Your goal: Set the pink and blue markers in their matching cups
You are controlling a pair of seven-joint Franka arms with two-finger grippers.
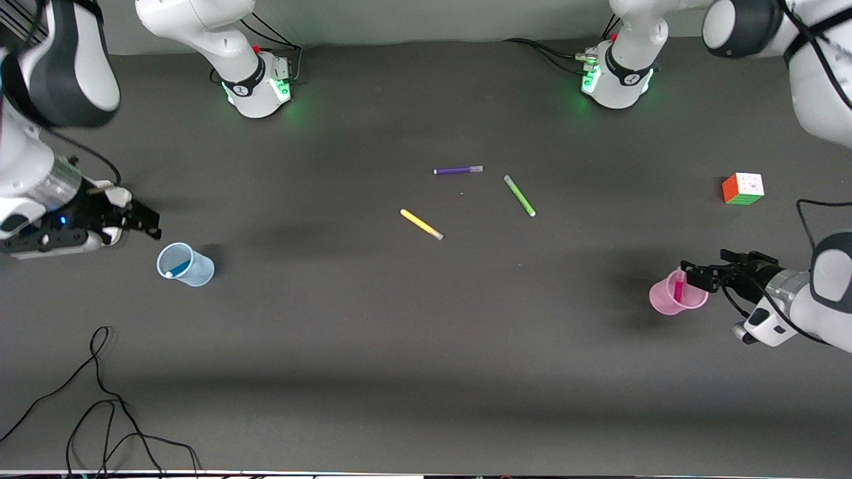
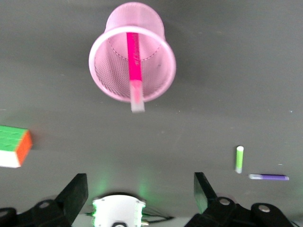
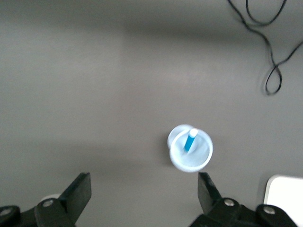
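Two Franka arms work over a dark grey table [image 1: 426, 346]. The right gripper [image 1: 136, 219] hangs with its fingers spread wide and empty, above the table beside the blue cup [image 1: 186, 265] at the right arm's end. The left gripper [image 1: 699, 274] is likewise wide open, holding nothing and hovering well higher than the rim of the pink cup [image 1: 675, 296] at the left arm's end. There are two cups, each standing upright and each holding one marker: the blue marker [image 3: 190, 140] leans inside the blue cup, pale cap upward, and the pink marker [image 2: 134, 64] leans inside the pink cup with its clear cap poking past the rim. One colourful puzzle cube [image 1: 743, 189] sits farther from the front camera than the pink cup. Three loose markers lie flat near the middle of the table, well apart from both cups: one purple marker [image 1: 458, 170], one green marker [image 1: 519, 195] and one yellow marker [image 1: 421, 224], the yellow nearest the front camera. One black cable [image 1: 100, 406] loops over the table's near edge at the right arm's end.
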